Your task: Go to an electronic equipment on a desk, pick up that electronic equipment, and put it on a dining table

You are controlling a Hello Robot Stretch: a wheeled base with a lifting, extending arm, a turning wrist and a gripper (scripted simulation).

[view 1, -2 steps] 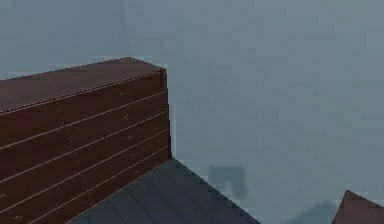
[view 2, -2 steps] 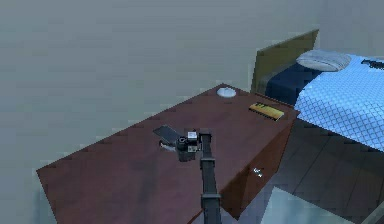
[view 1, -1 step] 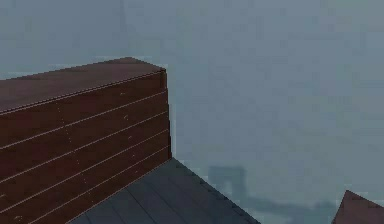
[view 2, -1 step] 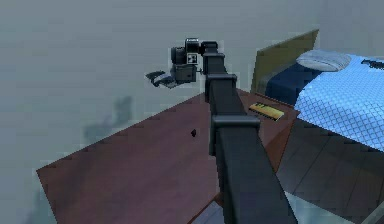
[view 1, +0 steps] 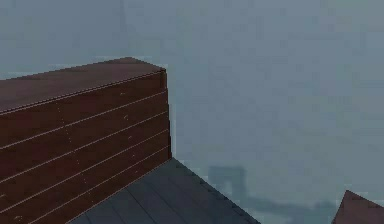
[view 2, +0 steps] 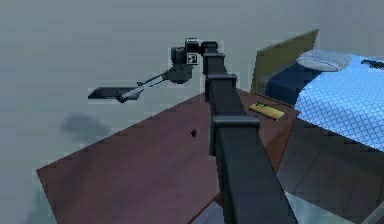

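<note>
Upper left, the gripper (view 2: 135, 88) holds a flat dark device (view 2: 105, 93) above the desk (view 2: 130, 160); its finger state cannot be told. Pickup looks done, so next comes carrying it to the dining table.

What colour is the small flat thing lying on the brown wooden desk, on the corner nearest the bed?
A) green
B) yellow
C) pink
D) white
B: the small flat thing on the corner of the reddish-brown wooden desk, beside the blue-blanketed bed, is yellow.
</note>
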